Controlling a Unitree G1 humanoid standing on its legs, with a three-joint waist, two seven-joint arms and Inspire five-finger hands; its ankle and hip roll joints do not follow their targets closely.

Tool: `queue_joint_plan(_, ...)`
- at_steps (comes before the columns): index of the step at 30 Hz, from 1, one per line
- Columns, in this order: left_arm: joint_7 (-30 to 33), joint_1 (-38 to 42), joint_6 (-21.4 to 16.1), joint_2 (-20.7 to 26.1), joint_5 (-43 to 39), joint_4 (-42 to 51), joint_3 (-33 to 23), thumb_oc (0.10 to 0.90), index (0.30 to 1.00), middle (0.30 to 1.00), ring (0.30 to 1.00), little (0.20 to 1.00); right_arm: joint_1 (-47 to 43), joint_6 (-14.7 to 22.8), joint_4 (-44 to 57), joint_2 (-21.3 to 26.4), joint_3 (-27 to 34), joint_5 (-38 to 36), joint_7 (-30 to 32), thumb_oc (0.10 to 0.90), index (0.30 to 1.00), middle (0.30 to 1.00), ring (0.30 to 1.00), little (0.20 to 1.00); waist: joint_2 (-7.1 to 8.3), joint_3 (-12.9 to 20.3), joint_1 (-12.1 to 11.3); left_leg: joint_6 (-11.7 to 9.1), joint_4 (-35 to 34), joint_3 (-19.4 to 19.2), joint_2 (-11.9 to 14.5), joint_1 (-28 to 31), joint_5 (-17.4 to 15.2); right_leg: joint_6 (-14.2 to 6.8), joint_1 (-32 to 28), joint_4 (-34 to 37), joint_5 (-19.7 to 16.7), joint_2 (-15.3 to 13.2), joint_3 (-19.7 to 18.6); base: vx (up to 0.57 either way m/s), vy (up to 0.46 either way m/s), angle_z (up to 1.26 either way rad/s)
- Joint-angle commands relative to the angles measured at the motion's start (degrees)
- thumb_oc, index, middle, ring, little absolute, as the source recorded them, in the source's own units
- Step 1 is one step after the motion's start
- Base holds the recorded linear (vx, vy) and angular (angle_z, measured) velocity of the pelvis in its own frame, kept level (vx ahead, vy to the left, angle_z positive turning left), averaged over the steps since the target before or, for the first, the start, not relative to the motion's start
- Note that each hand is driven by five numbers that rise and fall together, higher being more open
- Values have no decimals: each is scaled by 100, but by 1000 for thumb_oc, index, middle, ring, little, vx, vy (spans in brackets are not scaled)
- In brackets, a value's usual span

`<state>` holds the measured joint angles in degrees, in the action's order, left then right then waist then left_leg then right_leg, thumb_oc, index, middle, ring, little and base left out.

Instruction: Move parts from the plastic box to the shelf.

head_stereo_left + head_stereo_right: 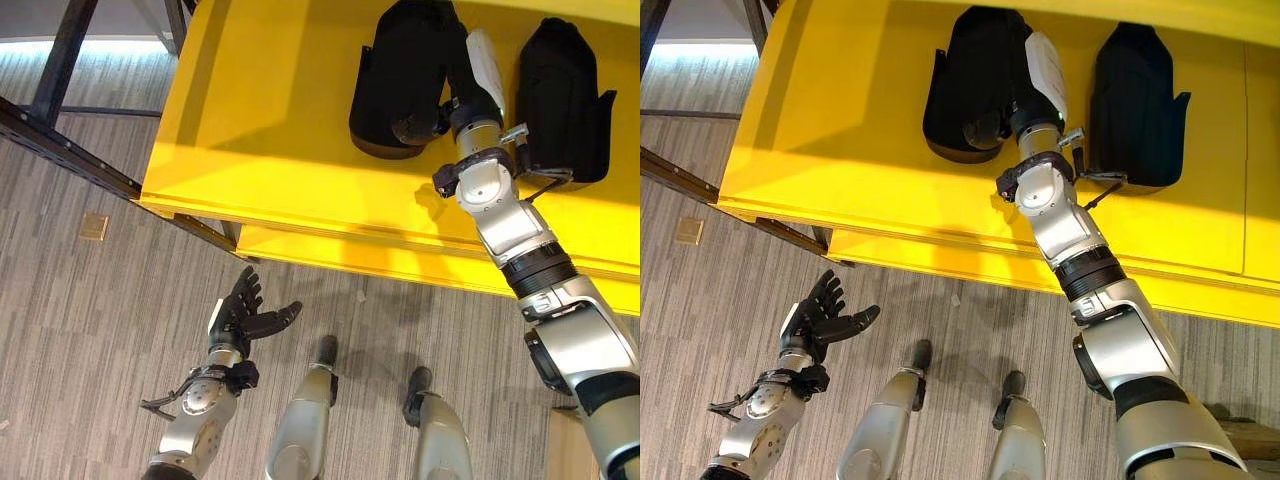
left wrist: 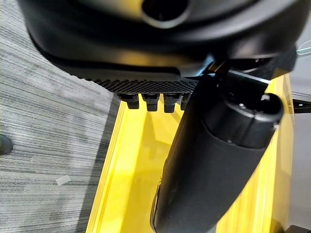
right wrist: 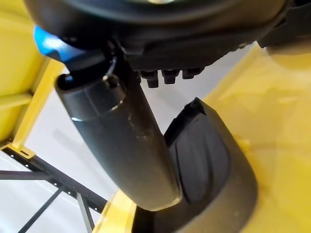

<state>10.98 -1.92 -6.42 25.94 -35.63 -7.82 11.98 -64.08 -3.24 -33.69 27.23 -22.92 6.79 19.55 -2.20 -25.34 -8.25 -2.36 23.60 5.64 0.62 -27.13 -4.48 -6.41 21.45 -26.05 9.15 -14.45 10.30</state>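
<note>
The right hand (image 1: 470, 75) is reaching over the yellow shelf (image 1: 270, 130), its fingers hard to make out against the left black part (image 1: 395, 85), but spread open. A second black part (image 1: 560, 100) is lying just beside the back of that hand, while the left hand (image 1: 245, 315) is hanging low over the floor, fingers spread and relaxed

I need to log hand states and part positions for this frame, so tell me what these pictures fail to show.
- Right robot hand: in the eye views it lies on the left black part, dark on dark, so its open fingers are hard to make out.
- Right wrist view: the thumb covers much of that part.
- Right black part: the arm crosses its lower left edge.
- Shelf: cut off by the top edge.
- Left robot hand: open over the floor.
</note>
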Motion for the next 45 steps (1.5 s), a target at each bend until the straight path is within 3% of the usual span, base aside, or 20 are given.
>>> queue_joint_plan(1, 95, -51, -608, 275, 0, 897, -143, 900, 1000, 1000, 1000, 1000, -1285, 366, 116, 193, -162, 373, 351, 900, 1000, 1000, 1000, 1000, 61, 239, -31, 24, 301, 66, 344, 34, -492, -19, -425, 389, -13, -208, -401, 0, 0, 0)
queue_joint_plan(18, 190, -91, -663, 240, 33, 963, -236, 900, 1000, 1000, 1000, 1000, -1320, 304, -34, 233, -350, 637, 352, 900, 1000, 1000, 1000, 1000, 76, 73, -13, 24, 267, 22, 353, -67, -453, 1, -241, 335, -3, -171, -470, 0, 0, 0)
queue_joint_plan(45, 309, -134, -697, 181, 123, 1057, -451, 900, 1000, 1000, 1000, 1000, -1191, 262, 284, 283, -502, 937, 170, 900, 1000, 1000, 1000, 1000, 242, -157, 109, -34, 197, -18, 452, -102, -385, 54, -74, 174, 47, -80, -522, -1, -1, 0)
